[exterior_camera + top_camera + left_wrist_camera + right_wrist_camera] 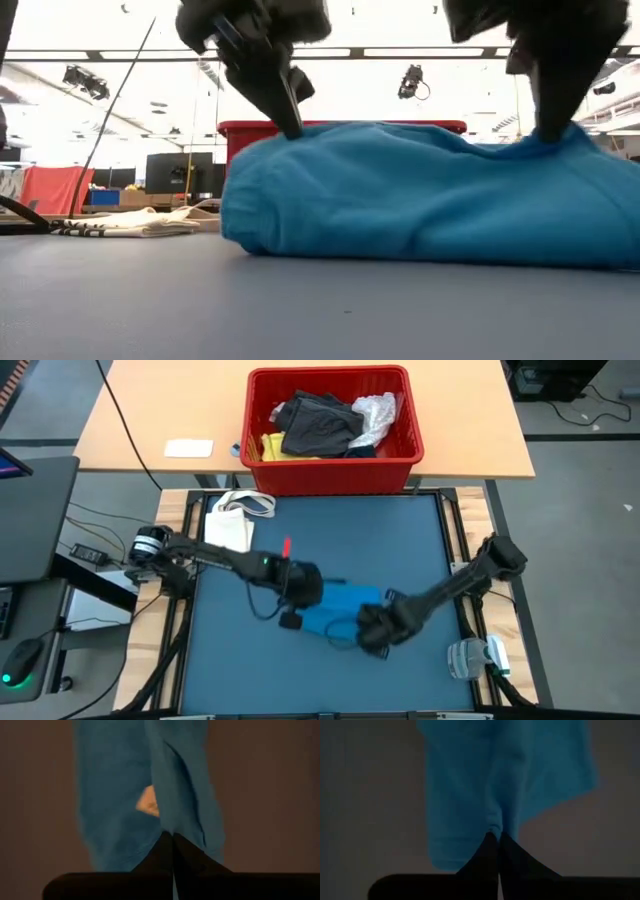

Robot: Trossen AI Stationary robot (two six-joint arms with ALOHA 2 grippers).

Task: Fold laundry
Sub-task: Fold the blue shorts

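The bright blue garment [345,603] lies bunched in the middle of the dark table mat [400,540]. In the low view the blue garment [420,205] is drawn up at both ends, with its underside on the mat. My left gripper [300,598] is shut on its left end, and my right gripper [375,632] is shut on its right end. More laundry, dark grey, yellow and white pieces, sits in the red basket [335,470] beyond the mat's far edge. My left gripper [173,836] pinches a raised fold of the blue cloth [167,822] at the garment's upper left end [290,135] between its two fingers. It comes slanting down from the left. The cloth hangs below it, bottom on the mat. My right gripper [498,835] pinches a gathered fold of the blue cloth [496,822] at the garment's right end [548,140] between its two fingers, pointing straight down. The cloth puckers at the fingertips and hangs below them. Its lower part rests on the mat.
A cream tote bag [235,520] lies at the mat's far left corner. A clear plastic item with green trim [475,658] sits at the near right edge. A white card [188,448] lies on the wooden table behind.
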